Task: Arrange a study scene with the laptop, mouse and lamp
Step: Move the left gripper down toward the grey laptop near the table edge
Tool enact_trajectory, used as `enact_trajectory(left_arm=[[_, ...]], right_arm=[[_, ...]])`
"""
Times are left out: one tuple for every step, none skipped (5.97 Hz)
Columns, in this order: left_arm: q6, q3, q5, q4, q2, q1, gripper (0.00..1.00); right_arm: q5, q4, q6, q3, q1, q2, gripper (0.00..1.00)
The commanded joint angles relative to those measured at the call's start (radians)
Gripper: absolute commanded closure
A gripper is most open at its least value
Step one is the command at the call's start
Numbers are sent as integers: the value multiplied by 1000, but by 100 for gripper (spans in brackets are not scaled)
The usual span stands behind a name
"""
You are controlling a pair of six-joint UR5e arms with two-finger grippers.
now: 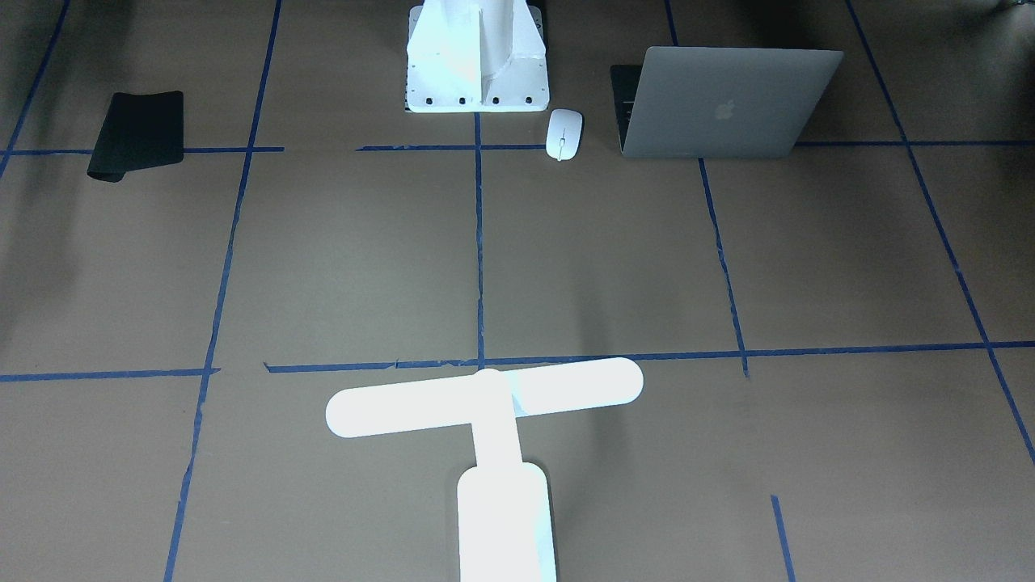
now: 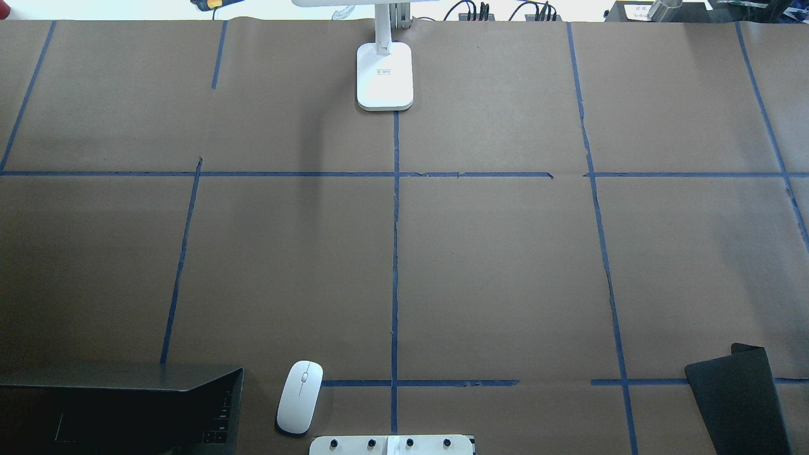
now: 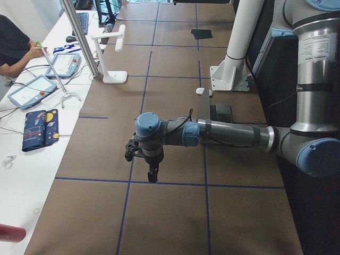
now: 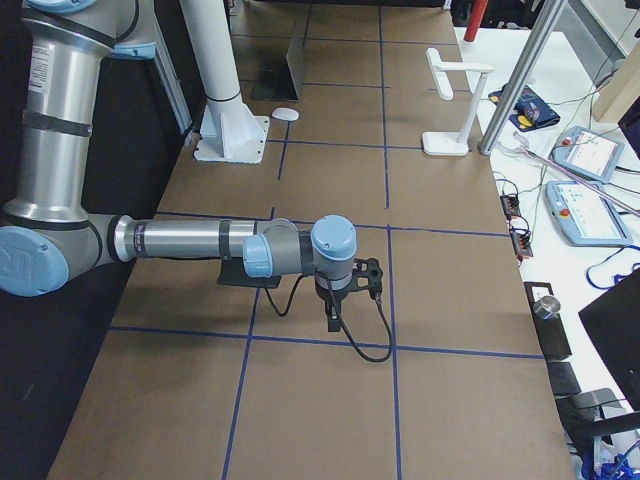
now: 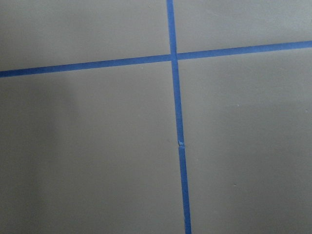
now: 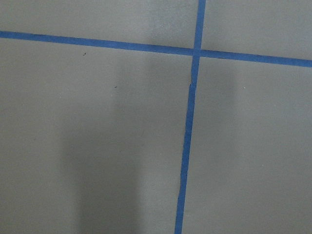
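Note:
The silver laptop (image 1: pixel 728 105) stands half open near the robot's base on its left side; it also shows in the overhead view (image 2: pixel 126 404). The white mouse (image 1: pixel 563 133) lies beside it, between laptop and pedestal (image 2: pixel 299 396). The white lamp (image 1: pixel 485 400) stands upright at the table's far edge, in the middle, base on the paper (image 2: pixel 385 76). My left gripper (image 3: pixel 152 175) hangs well above bare paper off the table's left end. My right gripper (image 4: pixel 332 320) does the same at the right end. I cannot tell whether either is open or shut. Both wrist views show only paper and tape.
A black mat (image 1: pixel 137 133) lies near the base on the robot's right side (image 2: pixel 736 392). The white bolted pedestal (image 1: pixel 477 56) stands mid-table at the near edge. Blue tape lines grid the brown paper. An operator (image 3: pixel 13 48) sits at a side desk with tablets.

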State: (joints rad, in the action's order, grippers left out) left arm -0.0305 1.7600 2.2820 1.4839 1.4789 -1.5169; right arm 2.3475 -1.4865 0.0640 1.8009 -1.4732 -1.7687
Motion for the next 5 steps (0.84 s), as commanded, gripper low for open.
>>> enact_trajectory(left_arm=[[0,16,-1,9,-26,0,0],[0,7,-4,12,-38,1,0],[7,19,-2,10,-39,1,0],[7,10,-1,10,-29,3,0],[11,13,-1,13,-29,1,0]], right_arm=[[-8,-21,-1,-8,-1,6,0],[-8,-17,-1,-8,-1,5,0],[-7,-12,-1,-8,-1,2,0],[2,-12,3,-14,-1,2,0],[1,-9,3,-26,-1,0,0]])
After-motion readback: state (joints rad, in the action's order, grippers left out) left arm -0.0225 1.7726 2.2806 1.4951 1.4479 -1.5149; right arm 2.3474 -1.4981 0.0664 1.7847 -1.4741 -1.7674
